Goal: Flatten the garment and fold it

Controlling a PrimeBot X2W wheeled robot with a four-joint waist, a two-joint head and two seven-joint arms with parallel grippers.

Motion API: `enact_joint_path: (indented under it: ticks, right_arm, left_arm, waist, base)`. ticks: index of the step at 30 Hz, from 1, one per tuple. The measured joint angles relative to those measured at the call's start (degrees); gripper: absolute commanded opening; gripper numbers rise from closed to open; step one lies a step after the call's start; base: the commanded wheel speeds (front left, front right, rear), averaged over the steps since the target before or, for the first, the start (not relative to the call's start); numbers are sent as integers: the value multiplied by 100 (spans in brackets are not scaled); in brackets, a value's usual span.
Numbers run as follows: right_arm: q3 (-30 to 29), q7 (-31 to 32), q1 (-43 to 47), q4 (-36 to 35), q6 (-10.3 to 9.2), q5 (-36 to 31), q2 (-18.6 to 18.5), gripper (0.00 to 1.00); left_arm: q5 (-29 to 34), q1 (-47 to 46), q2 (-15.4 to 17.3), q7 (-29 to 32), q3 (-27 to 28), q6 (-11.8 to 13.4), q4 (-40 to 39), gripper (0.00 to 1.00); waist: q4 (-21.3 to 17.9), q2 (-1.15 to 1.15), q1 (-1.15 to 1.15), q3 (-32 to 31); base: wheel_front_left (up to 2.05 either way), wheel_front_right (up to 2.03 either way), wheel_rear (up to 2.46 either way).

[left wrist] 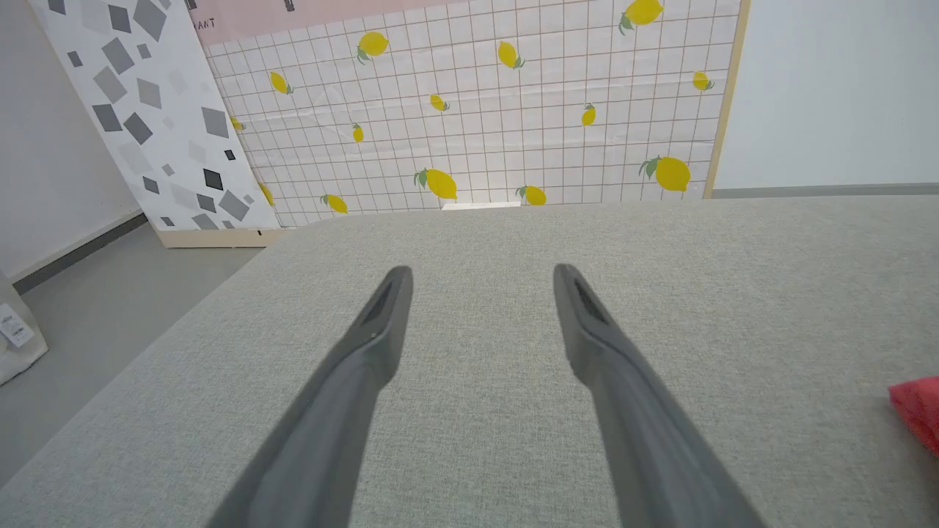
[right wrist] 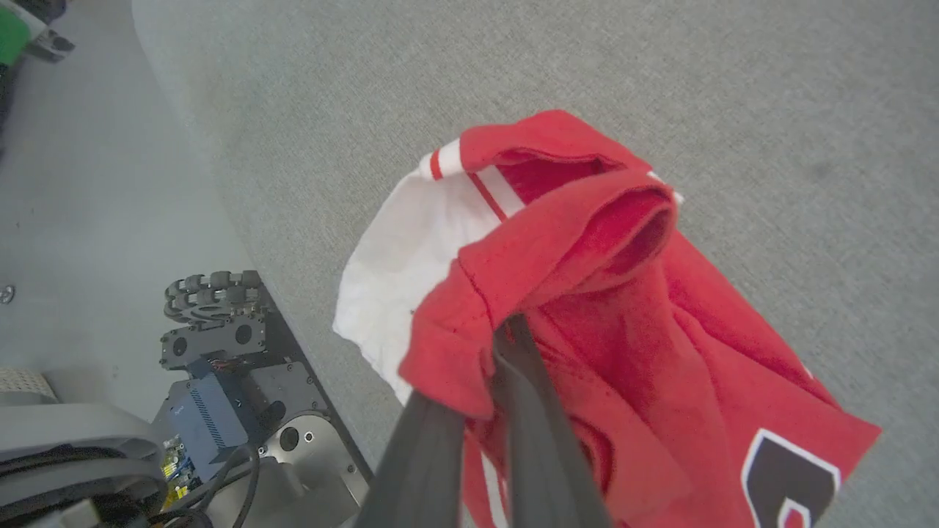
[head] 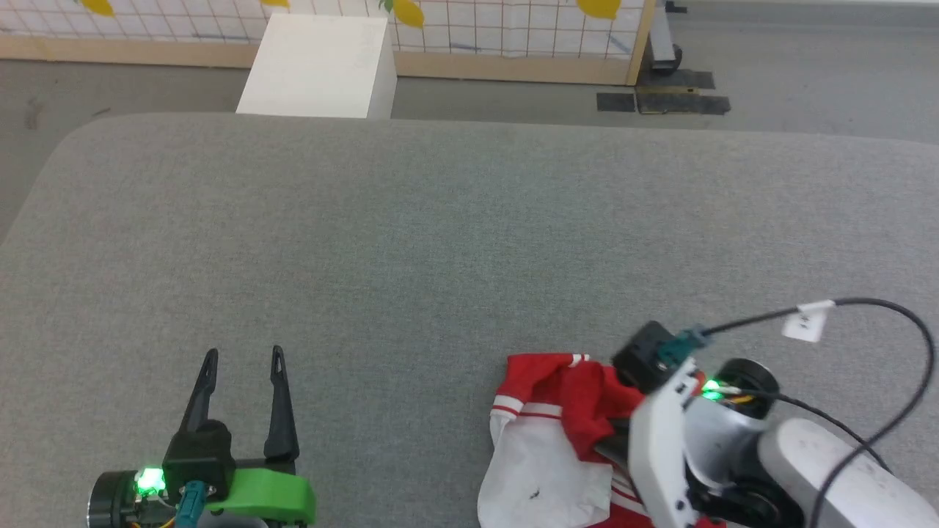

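The garment (head: 557, 411) is a red T-shirt with white, red-striped sleeves, bunched at the near right of the grey cloth-covered surface (head: 440, 242). My right gripper (right wrist: 502, 337) is shut on a fold of the garment's (right wrist: 623, 330) red fabric, lifting that part; a black-and-white print shows at its lower edge. In the head view the right gripper (head: 609, 447) is mostly hidden under its own wrist. My left gripper (head: 245, 353) stands open at the near left, apart from the shirt, with nothing between its fingers (left wrist: 381, 323). A red corner of the garment (left wrist: 917, 411) shows at the left wrist view's right edge.
A white box (head: 315, 66) stands on the floor beyond the surface's far edge, before a lemon-print panel (head: 477, 22). A black cable with a white tag (head: 807, 319) loops over my right wrist. My wheeled base (right wrist: 242, 396) sits below the surface's near edge.
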Motion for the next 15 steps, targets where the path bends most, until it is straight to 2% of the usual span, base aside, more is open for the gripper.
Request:
enact_joint_path:
  ticks: [8,11,15]
  right_arm:
    - [784,-196,-828,1466,0,93,703,0]
    - [1040,-276,-987,2131,0,68,877,0]
    - [1312,-477,-1136,2658,1,109,1068,0]
  left_arm:
    - [-1,-160,-54,0,-20,8,94,100]
    - [-1,-204,-68,0,-43,10,135,100]
    - [-1,-209,-83,0,-38,34,181,100]
  waist:
    - [145,0,0,172]
    - [196,0,0,209]
    - [222,0,0,206]
  base:
    - [0,0,0]
    - [0,0,0]
    - [0,0,0]
